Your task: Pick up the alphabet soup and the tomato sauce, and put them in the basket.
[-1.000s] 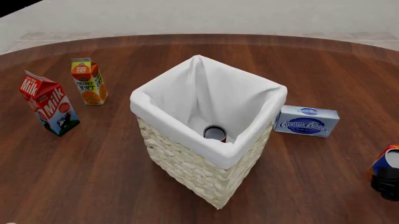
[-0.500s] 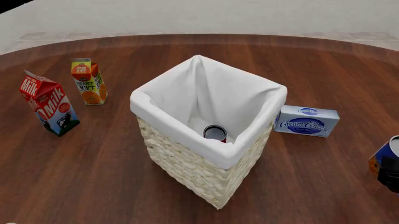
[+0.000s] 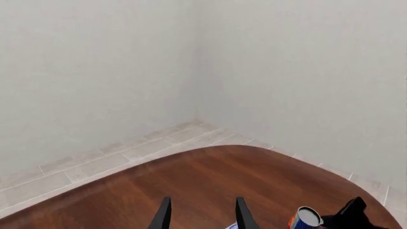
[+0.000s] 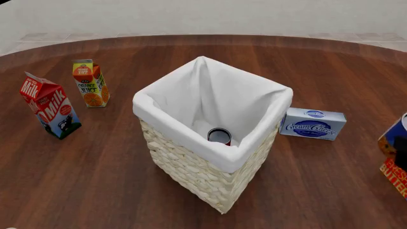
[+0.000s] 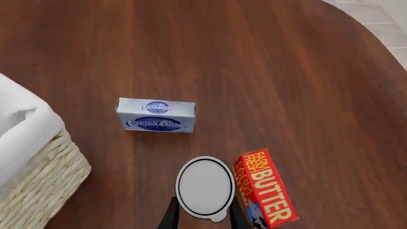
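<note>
The alphabet soup, blue with orange, hangs at the right edge of the front view, lifted off the table. My right gripper is shut on it; its silver top fills the space between the fingers. It also shows in the left wrist view. The tomato sauce stands on the bottom of the basket, which is cream wicker with a white liner. My left gripper is open and empty, high up and facing the wall; it does not show in the front view.
A cream cheese box lies right of the basket. A butter box lies below the lifted can. A milk carton and an orange juice carton stand at the left.
My right gripper has risen with the alphabet soup, moving up at the front view's right edge. The butter box under it has come into sight.
</note>
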